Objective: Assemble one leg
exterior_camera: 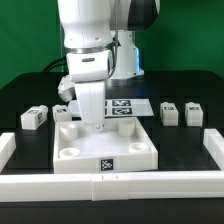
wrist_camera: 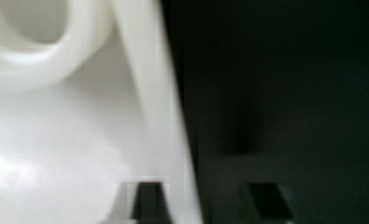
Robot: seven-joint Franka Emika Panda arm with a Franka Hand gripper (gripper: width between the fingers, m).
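Observation:
The large white panel (exterior_camera: 105,148) with round corner sockets lies on the black table. My gripper (exterior_camera: 95,122) points straight down at the panel's far edge, midway between its far sockets. In the wrist view the gripper (wrist_camera: 204,203) is open and empty. One fingertip (wrist_camera: 149,202) is over the panel (wrist_camera: 65,150) and the other is over the black table, so the panel's edge runs between them. Small white tagged legs lie on the table. One leg (exterior_camera: 35,117) is at the exterior view's left, and another (exterior_camera: 62,113) is partly hidden behind the panel. Two legs (exterior_camera: 170,113) (exterior_camera: 193,112) lie at the right.
The marker board (exterior_camera: 127,106) lies flat behind the panel. A low white wall (exterior_camera: 110,185) runs along the front, with side pieces at the exterior view's left (exterior_camera: 6,150) and right (exterior_camera: 214,150). A round socket (wrist_camera: 30,40) shows in the wrist view.

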